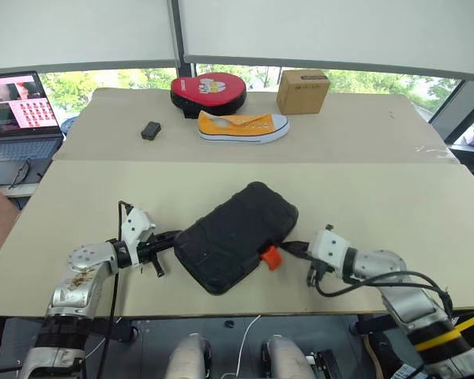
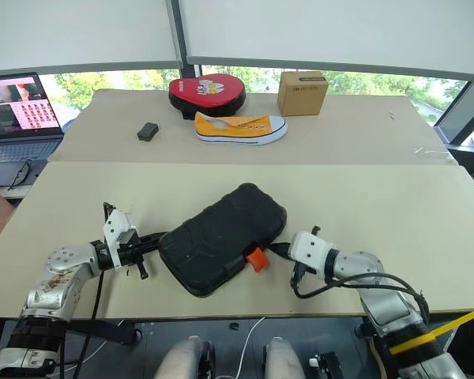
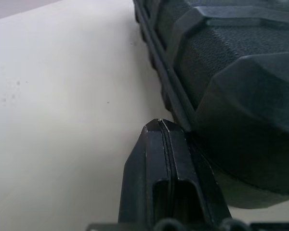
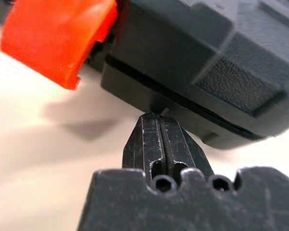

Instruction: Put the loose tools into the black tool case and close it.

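Nearest you, on the front pale beige bench (image 1: 395, 205), lies the black moulded plastic tool case (image 1: 235, 235), closed, flat and set at a diagonal, with its small orange latch (image 1: 270, 257) on the near edge facing your right arm. Your left pincer (image 1: 171, 237) has both black fingers pressed together on nothing; its tip meets the case's left corner just beside the seam, as the left wrist view shows (image 3: 161, 126). Your right pincer (image 1: 288, 247) is likewise closed and empty, its tip set against the case's lower rim just to the right of the latch; in the right wrist view the fingertips (image 4: 160, 118) sit under the rim with the latch (image 4: 58, 38) close by.

Farther back, on the second beige bench (image 1: 126, 130) butted against the first, you see a small dark rectangular object (image 1: 150, 130), a yellow canvas sneaker with a white sole (image 1: 243, 126), a round red-and-black pad (image 1: 208, 93) and a brown cardboard box (image 1: 302, 91). At the far left an open laptop (image 1: 17, 110) stands on a separate surface, with a pair of glasses (image 1: 19, 173) lying before it.
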Tool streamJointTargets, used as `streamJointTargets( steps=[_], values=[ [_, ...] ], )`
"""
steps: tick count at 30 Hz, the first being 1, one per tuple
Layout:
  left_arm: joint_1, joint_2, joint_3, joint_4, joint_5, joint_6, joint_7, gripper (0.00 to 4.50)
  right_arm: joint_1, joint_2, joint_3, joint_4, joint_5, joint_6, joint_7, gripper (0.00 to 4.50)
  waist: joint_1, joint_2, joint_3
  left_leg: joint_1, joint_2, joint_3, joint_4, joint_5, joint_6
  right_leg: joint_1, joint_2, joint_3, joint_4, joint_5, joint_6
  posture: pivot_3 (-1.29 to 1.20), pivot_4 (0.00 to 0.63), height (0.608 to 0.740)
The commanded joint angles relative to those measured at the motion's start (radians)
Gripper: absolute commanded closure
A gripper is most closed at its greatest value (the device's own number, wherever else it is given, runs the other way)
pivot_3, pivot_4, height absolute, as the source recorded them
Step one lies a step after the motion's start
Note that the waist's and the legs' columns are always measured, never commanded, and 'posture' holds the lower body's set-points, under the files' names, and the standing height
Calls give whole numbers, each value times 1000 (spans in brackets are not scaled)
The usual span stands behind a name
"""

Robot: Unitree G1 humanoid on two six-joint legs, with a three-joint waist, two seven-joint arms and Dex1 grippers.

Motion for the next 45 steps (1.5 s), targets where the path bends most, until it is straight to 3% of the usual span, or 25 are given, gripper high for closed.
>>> streamJointTargets(
  steps=[1,4,7,15,18,22,29,45],
  values=[
    [-84,68,101,-40,-91,66,-11,4462,-2,-6,-53,8,18,-30,19,4500,4,0,0,0,0,0,0,0,0,0,0,0,0,0,0,0,150,740],
    [-187,131,66,-58,-125,120,-110,4462,56,-34,-74,-50,59,16,73,4500,13,-1,0,0,0,-1,0,0,0,1,1,-2,0,0,0,0,150,740],
    [-267,124,-25,-119,-146,193,-161,4462,115,-52,-95,-114,94,60,101,4500,19,0,0,0,-1,0,0,0,0,2,-1,-1,-1,0,0,0,150,740],
    [-404,-41,-326,-56,63,135,-139,4462,217,-69,-112,-263,130,175,121,4500,18,0,0,-1,-2,2,2,0,1,2,2,0,-1,1,2,0,150,740],
    [-415,-123,-384,-7,108,159,-94,4462,237,-76,-120,-349,170,256,132,4500,17,0,0,0,-2,2,2,0,0,2,3,1,-1,1,1,0,150,740],
    [-387,-121,-463,41,187,138,-122,4462,244,-70,-128,-433,231,342,139,4500,18,1,-1,0,-2,0,2,0,1,3,2,1,-1,1,2,0,150,740],
    [-353,-142,-456,80,219,153,-48,4462,211,-30,-86,-398,169,329,99,4500,20,9,-10,13,-1,-1,0,-2,3,17,2,0,-6,0,2,0,150,740],
    [-330,-120,-451,71,227,154,-35,4462,110,97,-27,-320,126,273,98,4500,-2,12,-14,15,-1,-2,-2,-2,3,16,2,1,-5,-1,1,0,150,740]
  ],
)
